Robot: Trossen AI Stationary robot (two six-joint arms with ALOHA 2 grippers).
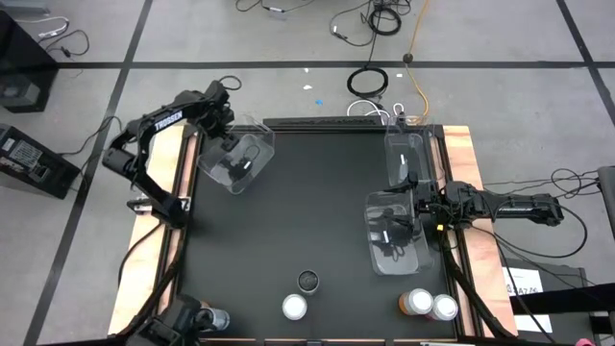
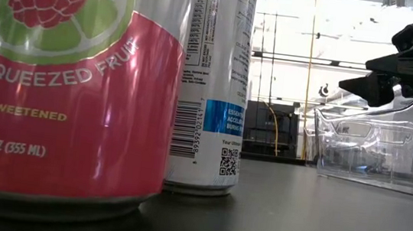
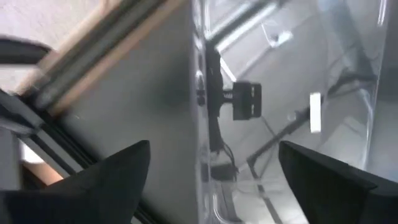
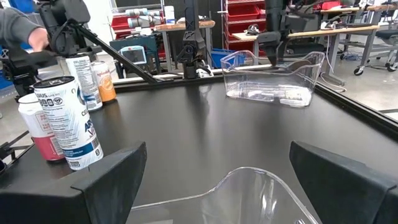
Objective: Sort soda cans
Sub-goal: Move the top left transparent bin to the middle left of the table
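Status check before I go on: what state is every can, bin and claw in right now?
cans: upright on the table near the front edge, none in a bin
left bin: on the table, turned at an angle, no can inside
right bin: no can inside
back-right bin: no can inside, untouched
left claw: open, astride the left bin's wall
right claw: open, over the right bin's rim

high: straight down | low: table-level, close behind pink can (image 2: 63,85) | left wrist: nearly straight down | right wrist: forward over table (image 4: 205,130)

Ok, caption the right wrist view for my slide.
Open right hand over a clear bin's rim, cans grouped at the table's edge.
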